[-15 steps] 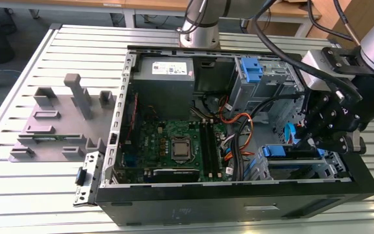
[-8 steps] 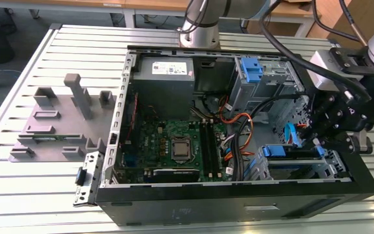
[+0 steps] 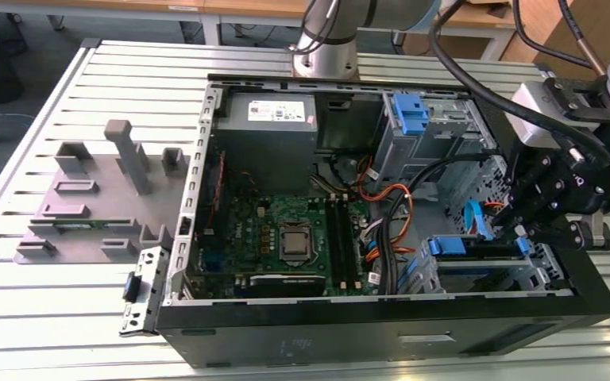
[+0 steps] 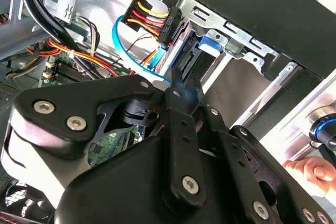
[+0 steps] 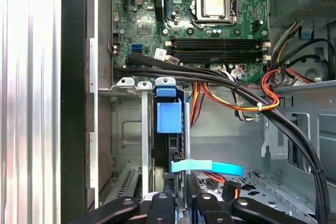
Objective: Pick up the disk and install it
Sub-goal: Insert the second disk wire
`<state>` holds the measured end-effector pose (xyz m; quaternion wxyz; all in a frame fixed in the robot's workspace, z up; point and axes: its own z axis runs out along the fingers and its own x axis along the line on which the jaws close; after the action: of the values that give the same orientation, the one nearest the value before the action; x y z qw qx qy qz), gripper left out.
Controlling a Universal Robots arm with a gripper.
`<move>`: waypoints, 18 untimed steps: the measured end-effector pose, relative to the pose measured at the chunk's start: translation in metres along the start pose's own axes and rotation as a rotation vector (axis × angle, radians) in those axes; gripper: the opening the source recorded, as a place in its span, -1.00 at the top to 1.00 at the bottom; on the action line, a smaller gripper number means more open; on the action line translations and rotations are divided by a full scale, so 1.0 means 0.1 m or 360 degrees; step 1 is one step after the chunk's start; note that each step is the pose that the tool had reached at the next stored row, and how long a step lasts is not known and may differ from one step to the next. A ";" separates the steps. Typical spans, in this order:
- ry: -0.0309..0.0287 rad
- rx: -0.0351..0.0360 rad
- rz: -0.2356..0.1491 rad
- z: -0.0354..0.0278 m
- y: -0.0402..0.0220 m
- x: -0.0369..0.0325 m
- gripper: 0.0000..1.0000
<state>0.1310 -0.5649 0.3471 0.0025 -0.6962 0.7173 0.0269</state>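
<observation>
The disk (image 5: pixel 169 117) stands edge-on in a slot of the metal drive cage (image 5: pixel 126 129), its blue carrier tab facing the motherboard. In the exterior view the disk (image 3: pixel 448 244) sits in the cage at the case's lower right corner. My gripper (image 3: pixel 519 232) hangs over that cage from the exterior view's right. Both wrist views show the gripper (image 5: pixel 182 184) with its black fingers (image 4: pixel 178 108) drawn close together around the disk's near end (image 4: pixel 195 56). A light-blue data cable (image 5: pixel 210 168) crosses just in front of the fingertips.
The open computer case (image 3: pixel 390 333) lies on a slatted table. Inside are the motherboard (image 3: pixel 283 230), a grey power supply (image 3: pixel 268 119), another blue bracket (image 3: pixel 411 111) and cable bundles (image 5: pixel 220 80). A grey fixture (image 3: pixel 104 198) stands at the exterior view's left. A person's hand (image 4: pixel 310 169) rests outside the case.
</observation>
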 end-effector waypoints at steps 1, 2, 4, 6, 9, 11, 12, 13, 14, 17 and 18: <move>0.00001 0.0000 0.0000 0.000 0.000 0.000 0.53; 0.00000 0.0000 0.0000 0.000 0.000 0.000 0.53; 0.00000 0.0000 0.0000 0.000 -0.001 0.000 0.53; 0.00000 0.0000 0.0000 0.000 -0.001 0.000 0.53; 0.00000 0.0000 0.0000 0.000 -0.001 0.000 0.53; 0.00001 0.0000 0.0000 -0.022 0.000 0.000 0.53; -0.00001 0.0000 0.0000 -0.043 0.001 -0.002 0.53; 0.00001 0.0000 0.0000 -0.069 0.001 -0.003 0.53; 0.00000 0.0000 0.0000 -0.097 0.002 -0.004 0.53; 0.00000 0.0000 0.0000 -0.181 0.005 -0.008 0.53; 0.00000 0.0000 0.0000 -0.197 0.006 -0.008 0.53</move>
<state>0.1311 -0.5649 0.3668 0.0026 -0.6962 0.7173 0.0268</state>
